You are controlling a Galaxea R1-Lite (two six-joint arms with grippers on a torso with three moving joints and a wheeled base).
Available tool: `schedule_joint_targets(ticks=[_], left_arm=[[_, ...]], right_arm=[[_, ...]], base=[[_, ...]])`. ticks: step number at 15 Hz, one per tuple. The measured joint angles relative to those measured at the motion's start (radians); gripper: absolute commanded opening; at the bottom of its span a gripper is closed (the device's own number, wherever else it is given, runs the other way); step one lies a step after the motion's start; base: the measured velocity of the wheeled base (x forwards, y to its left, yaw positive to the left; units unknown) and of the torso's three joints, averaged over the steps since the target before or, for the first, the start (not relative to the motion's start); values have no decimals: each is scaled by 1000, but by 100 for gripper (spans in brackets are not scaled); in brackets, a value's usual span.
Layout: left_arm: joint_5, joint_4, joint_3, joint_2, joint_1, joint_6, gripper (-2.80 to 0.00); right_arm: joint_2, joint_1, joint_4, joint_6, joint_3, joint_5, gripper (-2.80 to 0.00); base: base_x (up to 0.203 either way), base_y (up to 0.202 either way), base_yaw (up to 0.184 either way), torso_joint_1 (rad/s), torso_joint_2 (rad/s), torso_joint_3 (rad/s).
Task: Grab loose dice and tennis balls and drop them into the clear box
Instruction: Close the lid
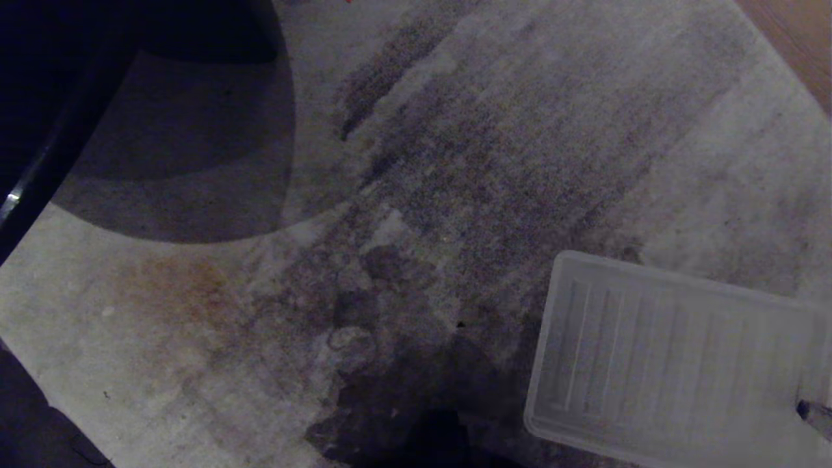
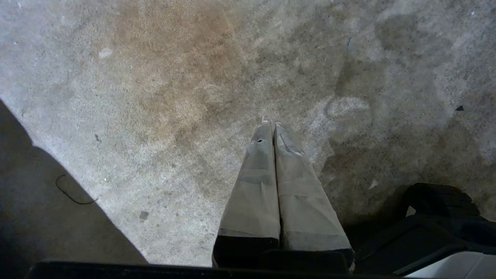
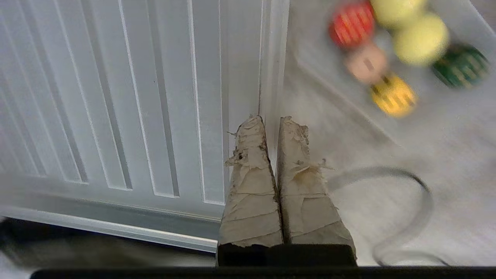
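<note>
Two end effectors shut, left empty, right holding ribbed panel edge; dice clustered beside balls.

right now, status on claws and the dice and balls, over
Both claws shut: left claw empty over bare carpet, right claw holding ribbed panel edge. Dice and balls bunched in clear box. Nothing blocking.

No readable text, labels, brands or numbers on anything in view.
</note>
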Motion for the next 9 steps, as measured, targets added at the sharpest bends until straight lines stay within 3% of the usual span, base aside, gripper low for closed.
schedule_joint_targets(ticks=[4,9], left_arm=[[0,0,0,0,0,1,-280],[0,0,0,0,0,0,-280]], right_arm=[[-276,-35,271,-113,53,10,-280],[-488,-84,304,-163,104,67,-280]], base=[[0,0,0,0,0,0],[0,0,0,0,0,0]])
